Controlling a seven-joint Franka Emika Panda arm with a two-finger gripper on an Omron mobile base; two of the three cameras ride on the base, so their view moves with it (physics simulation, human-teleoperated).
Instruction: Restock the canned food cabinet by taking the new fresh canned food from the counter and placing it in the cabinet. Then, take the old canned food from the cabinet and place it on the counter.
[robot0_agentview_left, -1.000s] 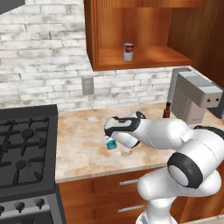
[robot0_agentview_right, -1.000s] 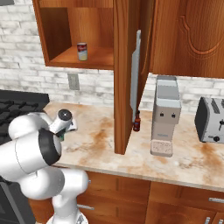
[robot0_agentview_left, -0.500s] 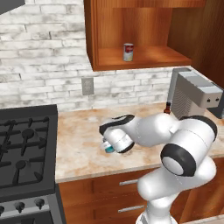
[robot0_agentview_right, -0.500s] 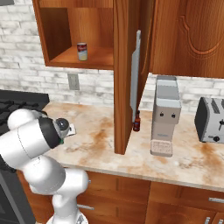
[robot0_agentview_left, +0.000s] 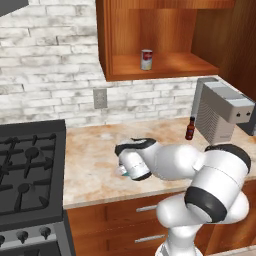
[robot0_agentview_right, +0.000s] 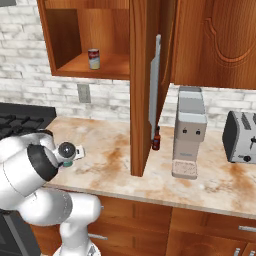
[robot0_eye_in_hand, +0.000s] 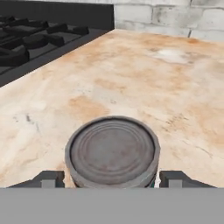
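Left base view: the red-and-white can (robot0_agentview_left: 146, 59) stood upright on the shelf of the open cabinet (robot0_agentview_left: 165, 67), toward its left half. The arm reached low over the bench (robot0_agentview_left: 95, 165), its wrist turned toward the stove (robot0_agentview_left: 30, 175). A sliver of the teal-blue can (robot0_agentview_left: 122, 171) showed at the left edge of the wrist, down at the bench surface; the pincer itself was hidden behind the wrist here. A dark brown bottle (robot0_agentview_left: 190, 128) stood at the far right of the bench, just beside the grey coffee machine (robot0_agentview_left: 220, 112). A wall outlet (robot0_agentview_left: 100, 98) sat on the brick wall under the cabinet.

Right base view: the red-and-white can (robot0_agentview_right: 93, 59) was on the cabinet (robot0_agentview_right: 70, 40) shelf, left of the open cabinet door (robot0_agentview_right: 142, 85). A bit of teal (robot0_agentview_right: 69, 162) showed beside the wrist, over the bench (robot0_agentview_right: 120, 160). The bottle (robot0_agentview_right: 156, 140) stood behind the door's lower edge; the coffee machine (robot0_agentview_right: 189, 132) and toaster (robot0_agentview_right: 242, 137) were to the right.

Hand view: the pincer (robot0_eye_in_hand: 111, 178) stood with its fingertips (robot0_eye_in_hand: 51, 177) apart, one on each side of the teal-blue can (robot0_eye_in_hand: 112, 151). A narrow gap showed between each tip and the can wall, so the can was not clamped. The can stood upright on the bench (robot0_eye_in_hand: 144, 87), its silver ribbed top facing the camera. The stove (robot0_eye_in_hand: 39, 35) lay at the far left.
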